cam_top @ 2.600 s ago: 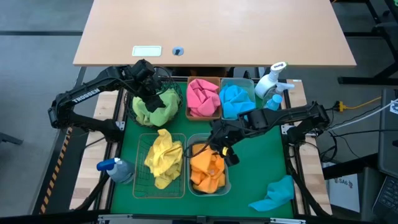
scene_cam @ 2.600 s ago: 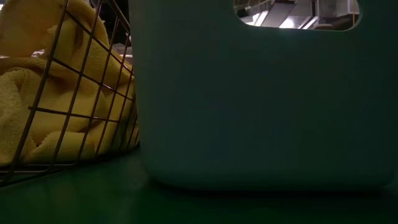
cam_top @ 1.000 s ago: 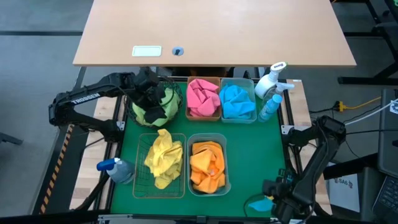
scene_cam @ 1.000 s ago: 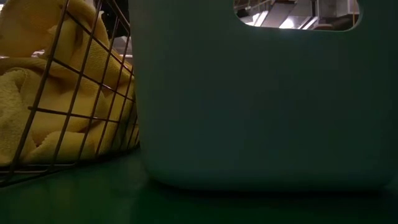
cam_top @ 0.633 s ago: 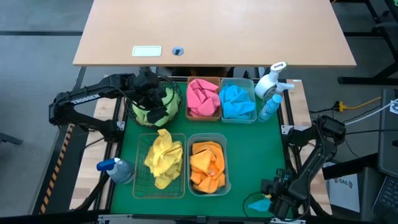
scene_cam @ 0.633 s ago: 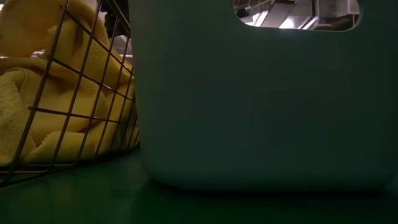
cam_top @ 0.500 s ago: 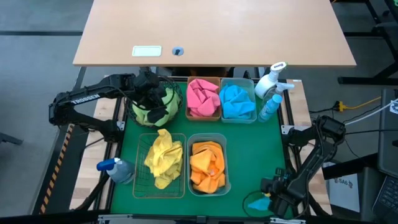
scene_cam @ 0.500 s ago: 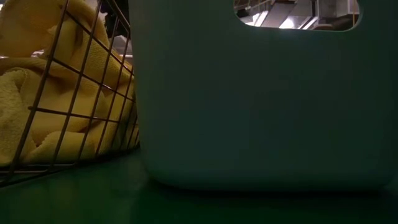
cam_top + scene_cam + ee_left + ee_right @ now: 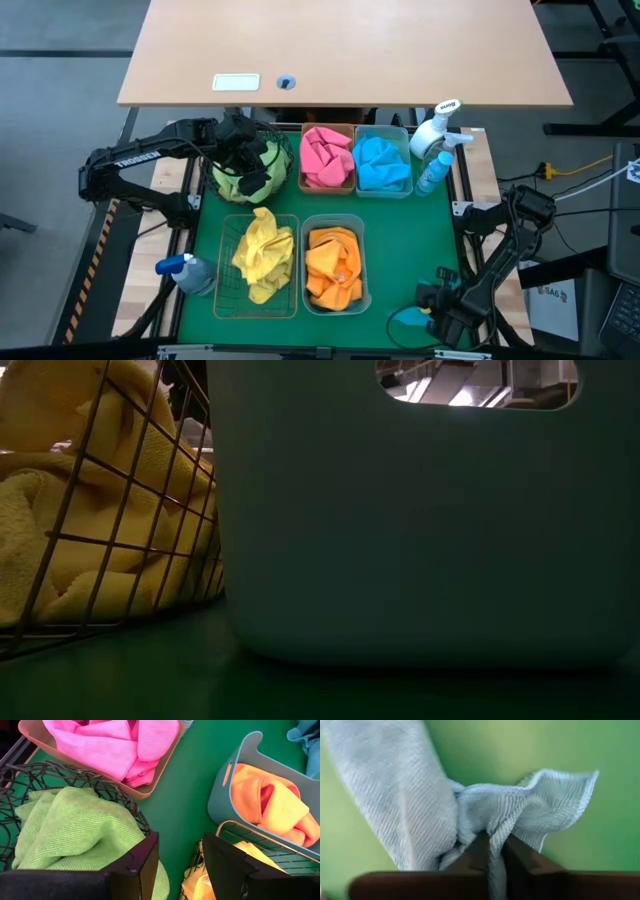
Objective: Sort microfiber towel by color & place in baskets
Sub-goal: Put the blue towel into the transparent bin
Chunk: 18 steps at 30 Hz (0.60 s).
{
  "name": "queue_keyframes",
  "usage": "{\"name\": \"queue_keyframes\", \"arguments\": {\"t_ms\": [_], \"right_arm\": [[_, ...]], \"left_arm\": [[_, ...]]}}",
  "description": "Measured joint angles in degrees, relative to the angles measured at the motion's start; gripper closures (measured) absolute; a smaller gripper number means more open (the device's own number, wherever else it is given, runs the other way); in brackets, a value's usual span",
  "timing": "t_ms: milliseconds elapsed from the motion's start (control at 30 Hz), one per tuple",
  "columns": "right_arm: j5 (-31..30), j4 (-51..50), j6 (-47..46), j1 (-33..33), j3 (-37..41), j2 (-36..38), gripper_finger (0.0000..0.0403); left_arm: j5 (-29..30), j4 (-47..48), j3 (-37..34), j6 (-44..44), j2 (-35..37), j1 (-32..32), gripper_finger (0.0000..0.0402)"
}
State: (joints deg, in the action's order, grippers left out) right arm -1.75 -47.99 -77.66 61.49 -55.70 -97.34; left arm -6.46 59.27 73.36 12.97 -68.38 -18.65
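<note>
Open green mat (image 9: 420, 245) lies between the orange bin (image 9: 334, 262) and, seemingly, the spray bottles (image 9: 436, 140).

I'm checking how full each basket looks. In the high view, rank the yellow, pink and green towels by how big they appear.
Largest to smallest, as seen from above:
1. yellow towel, spilling along the wire basket
2. pink towel
3. green towel, though the left end effector covers part of it, so its rank against the pink one is unsure.
</note>
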Motion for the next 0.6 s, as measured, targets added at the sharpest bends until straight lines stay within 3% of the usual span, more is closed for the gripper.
{"name": "queue_keyframes", "arguments": {"t_ms": [133, 267, 400, 600], "right_arm": [[-5.6, 0.6, 0.0, -1.4, -0.1, 0.0, 0.0393], [-7.9, 0.0, 1.0, -5.0, -1.5, 0.0, 0.0376], [-8.2, -2.0, 10.4, -8.9, -4.5, 1.1, 0.0381], [-10.8, -17.5, 22.6, -14.2, -13.6, 2.8, 0.0392]], "left_arm": [[0.0, 0.0, 0.0, 0.0, 0.0, 0.0, 0.0256], [0.0, 0.0, 0.0, 0.0, 0.0, 0.0, 0.0256], [0.0, 0.0, 0.0, 0.0, 0.0, 0.0, 0.0256], [0.0, 0.0, 0.0, 0.0, 0.0, 0.0, 0.0256]]}}
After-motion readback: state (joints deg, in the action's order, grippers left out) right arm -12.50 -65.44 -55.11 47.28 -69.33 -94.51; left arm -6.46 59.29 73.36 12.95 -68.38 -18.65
